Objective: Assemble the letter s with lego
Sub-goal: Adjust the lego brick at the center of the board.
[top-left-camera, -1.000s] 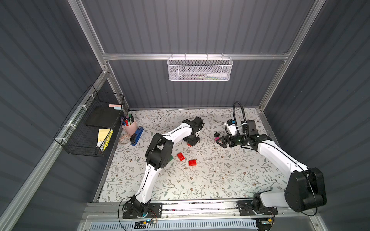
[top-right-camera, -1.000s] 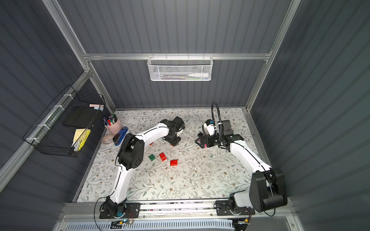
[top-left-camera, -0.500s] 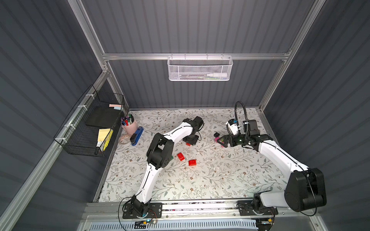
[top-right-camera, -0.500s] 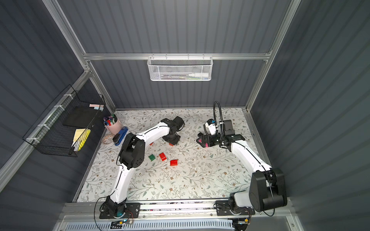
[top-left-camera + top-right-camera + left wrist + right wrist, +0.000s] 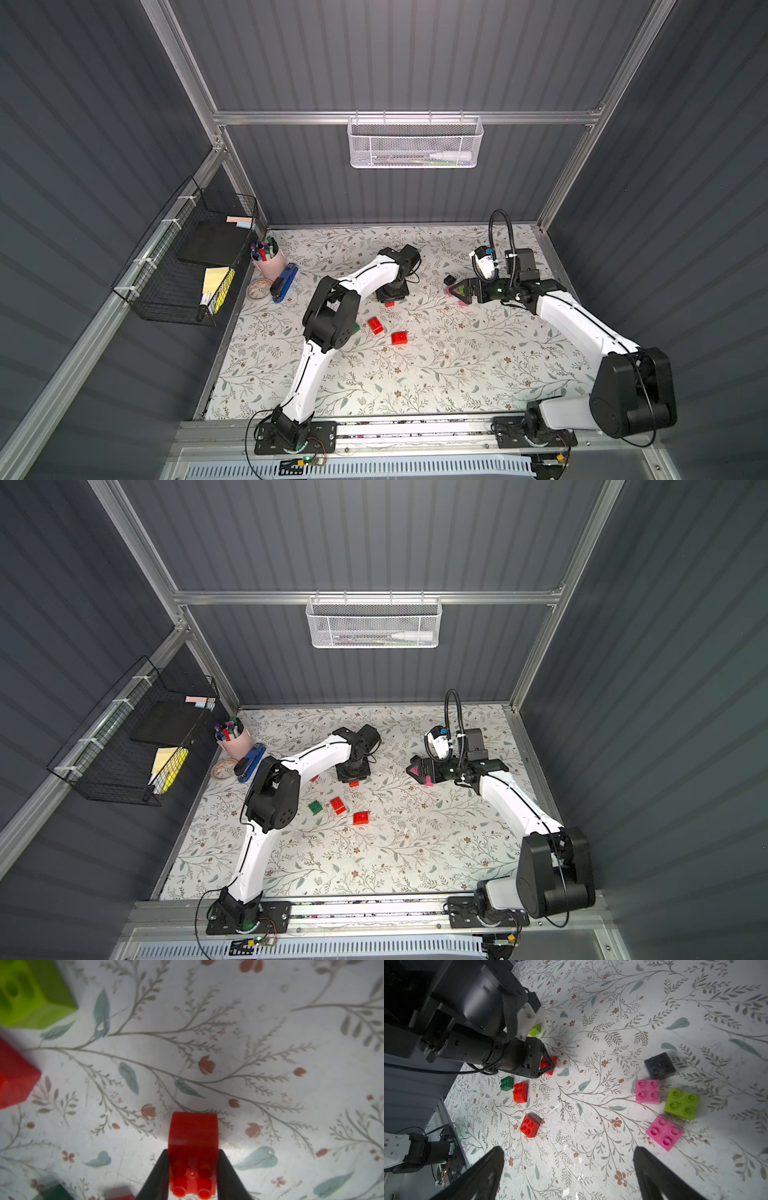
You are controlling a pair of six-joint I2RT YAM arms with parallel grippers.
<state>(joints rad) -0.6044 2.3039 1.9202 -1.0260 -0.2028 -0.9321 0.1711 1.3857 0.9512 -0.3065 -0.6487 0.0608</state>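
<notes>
Here the left claw (image 5: 193,1152) is clamped on a red brick (image 5: 193,1136), close to the table (image 5: 270,1053) at far centre. Both top views show only a sliver of that brick (image 5: 389,304) beneath the claw. The right claw (image 5: 569,1151) stands wide and holds nothing, over the far right of the table. Its wrist view alone shows the cluster below it: a black brick (image 5: 659,1066), a pink brick (image 5: 648,1091), a lime brick (image 5: 682,1103) and a second pink brick (image 5: 664,1132), close together. The top views hide most of these under the claw. Near the left arm's elbow lie a second red brick (image 5: 520,1092), a third red brick (image 5: 530,1125) and a dark green brick (image 5: 316,807), which shows plainly in a top view.
</notes>
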